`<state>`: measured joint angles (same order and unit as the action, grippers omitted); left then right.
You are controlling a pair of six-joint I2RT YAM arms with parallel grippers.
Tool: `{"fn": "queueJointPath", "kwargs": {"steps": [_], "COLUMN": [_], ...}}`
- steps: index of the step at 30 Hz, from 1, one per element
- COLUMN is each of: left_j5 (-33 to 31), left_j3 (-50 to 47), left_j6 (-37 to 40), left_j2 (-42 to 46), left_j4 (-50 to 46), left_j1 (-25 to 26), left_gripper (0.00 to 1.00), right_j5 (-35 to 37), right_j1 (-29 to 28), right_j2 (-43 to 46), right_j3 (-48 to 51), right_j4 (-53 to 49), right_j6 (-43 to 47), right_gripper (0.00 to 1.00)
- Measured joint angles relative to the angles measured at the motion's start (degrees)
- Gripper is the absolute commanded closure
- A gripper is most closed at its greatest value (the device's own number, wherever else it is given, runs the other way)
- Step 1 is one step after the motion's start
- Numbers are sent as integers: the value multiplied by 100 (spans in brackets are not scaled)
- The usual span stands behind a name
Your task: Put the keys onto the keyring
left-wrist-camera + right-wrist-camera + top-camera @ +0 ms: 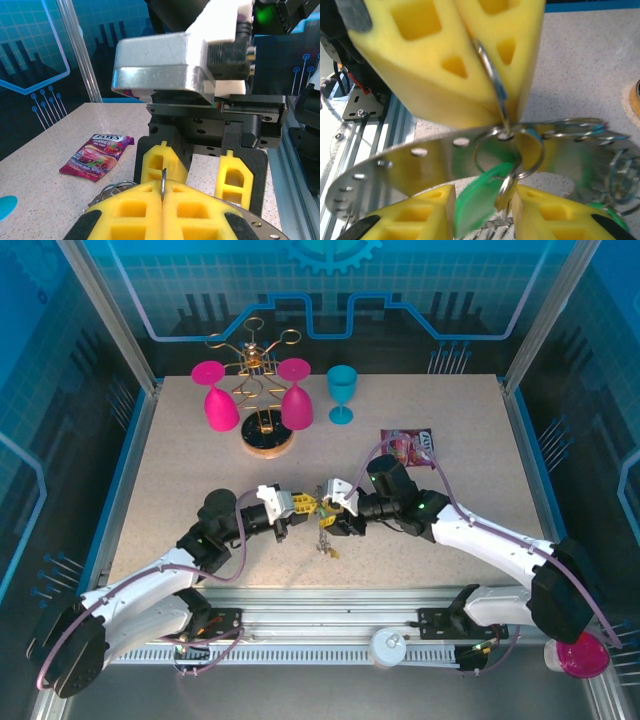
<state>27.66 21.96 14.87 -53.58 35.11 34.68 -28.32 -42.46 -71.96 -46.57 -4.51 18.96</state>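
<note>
My left gripper (303, 504) and right gripper (335, 502) meet tip to tip over the middle of the table, with a bunch of keys (325, 538) dangling between them down to the tabletop. The left gripper (163, 192) is shut on the keyring (163, 179), a thin metal ring seen edge-on between its yellow pads. In the right wrist view that keyring (490, 70) links to smaller rings and a curved perforated metal band (410, 167). The right gripper (482, 212) is open, and a green-headed key (477, 202) hangs in the gap between its fingers.
A purple candy pouch (407, 447) lies behind the right arm. At the back stand a gold glass rack on a round wooden base (267, 440), two pink glasses (215, 395) and a teal one (342, 390). The aluminium front rail (330, 605) runs close below the grippers.
</note>
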Motion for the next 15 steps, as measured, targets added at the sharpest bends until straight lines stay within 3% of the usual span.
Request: {"fn": "queueJointPath", "kwargs": {"steps": [6,15], "left_j5": [-7,-42], "left_j3": [0,0], "left_j6": [2,2], "left_j2": [13,55], "left_j4": [-9,-9], "left_j1": [0,0], "left_gripper": [100,100], "right_j5": [144,247], "right_j1": [-2,-31], "right_j2": [155,188], "right_j3": [37,94], "right_j4": [269,507], "right_j6": [-48,-157], "right_gripper": [67,94]}}
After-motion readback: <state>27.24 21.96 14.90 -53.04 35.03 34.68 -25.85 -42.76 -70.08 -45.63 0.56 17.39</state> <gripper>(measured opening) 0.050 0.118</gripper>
